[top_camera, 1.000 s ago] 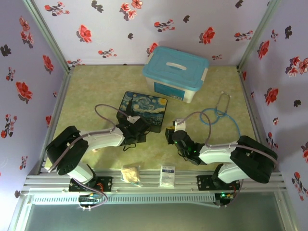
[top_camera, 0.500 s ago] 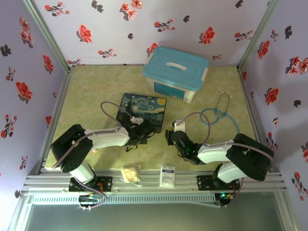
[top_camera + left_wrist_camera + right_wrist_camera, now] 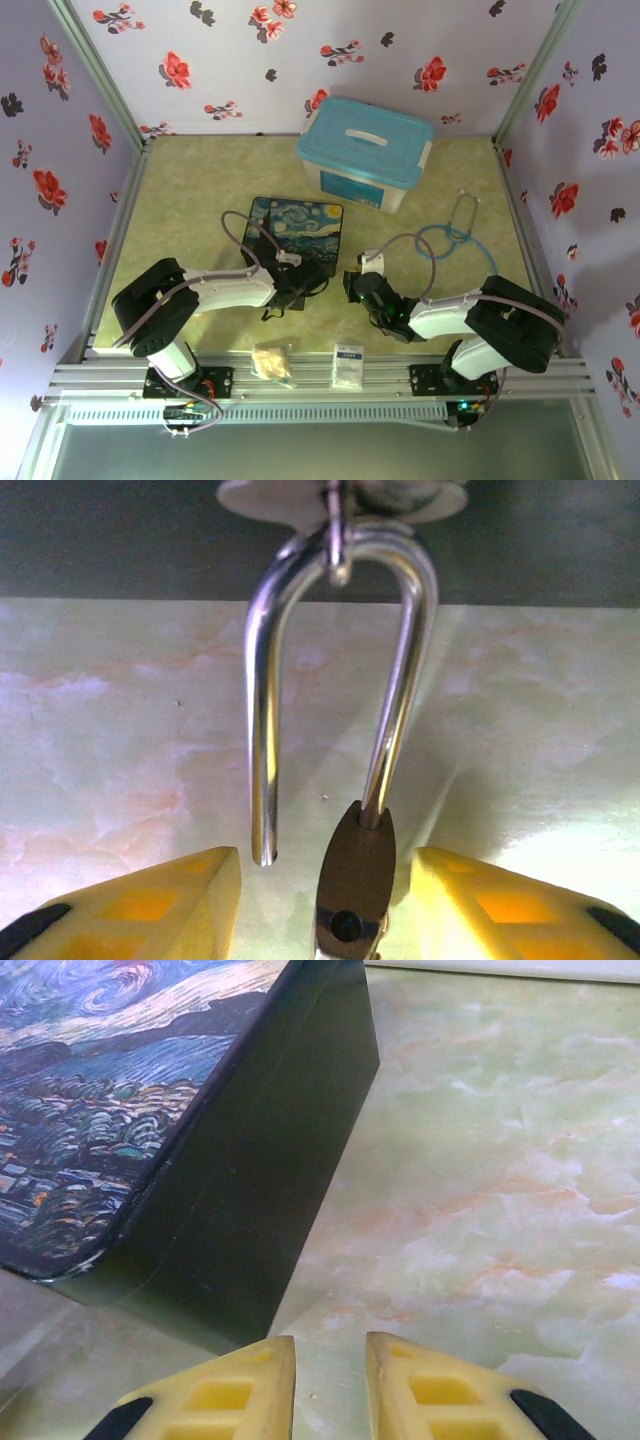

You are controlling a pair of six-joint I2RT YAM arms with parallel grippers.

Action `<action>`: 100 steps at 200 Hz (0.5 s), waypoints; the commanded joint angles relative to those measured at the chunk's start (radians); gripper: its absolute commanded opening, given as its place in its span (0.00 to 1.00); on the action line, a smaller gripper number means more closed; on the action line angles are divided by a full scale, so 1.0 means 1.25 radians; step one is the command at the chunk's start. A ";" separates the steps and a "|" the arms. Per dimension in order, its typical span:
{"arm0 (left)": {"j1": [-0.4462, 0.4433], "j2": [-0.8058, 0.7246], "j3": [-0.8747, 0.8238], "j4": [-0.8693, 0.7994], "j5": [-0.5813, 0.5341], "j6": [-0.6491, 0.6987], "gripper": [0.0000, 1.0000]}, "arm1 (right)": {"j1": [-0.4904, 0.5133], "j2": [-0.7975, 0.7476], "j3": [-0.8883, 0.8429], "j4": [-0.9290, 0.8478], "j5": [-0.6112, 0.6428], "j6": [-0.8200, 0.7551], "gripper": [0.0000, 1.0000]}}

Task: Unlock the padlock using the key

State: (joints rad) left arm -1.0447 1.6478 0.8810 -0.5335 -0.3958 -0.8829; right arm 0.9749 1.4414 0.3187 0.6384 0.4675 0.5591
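- At the centre of the left wrist view, the shackle of your padlock was polished silver metal, mirror-bright. The body looked like darker, duller brass.
- The table behind it was smooth, marbled pale green with a soft sheen.
- In the lower corners, the fingers of your left gripper looked like matt yellow plastic.
- At the left of the right wrist view, the box had a dark satin side and a printed lid.
- At the upper centre of the top view, the tub looked like smooth plastic.

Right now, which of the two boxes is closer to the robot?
The flat dark box with the swirly night-sky painting. It lies nearer the front, right by the robot, while the white tub with the turquoise lid stands farther back.
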 commanded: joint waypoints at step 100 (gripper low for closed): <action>-0.051 -0.043 0.037 0.006 0.043 -0.009 0.46 | -0.004 0.007 -0.005 0.025 0.007 0.024 0.24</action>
State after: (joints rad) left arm -1.0855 1.6142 0.8856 -0.5007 -0.3481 -0.8837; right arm 0.9749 1.4422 0.3187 0.6472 0.4675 0.5621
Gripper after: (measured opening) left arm 0.455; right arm 0.247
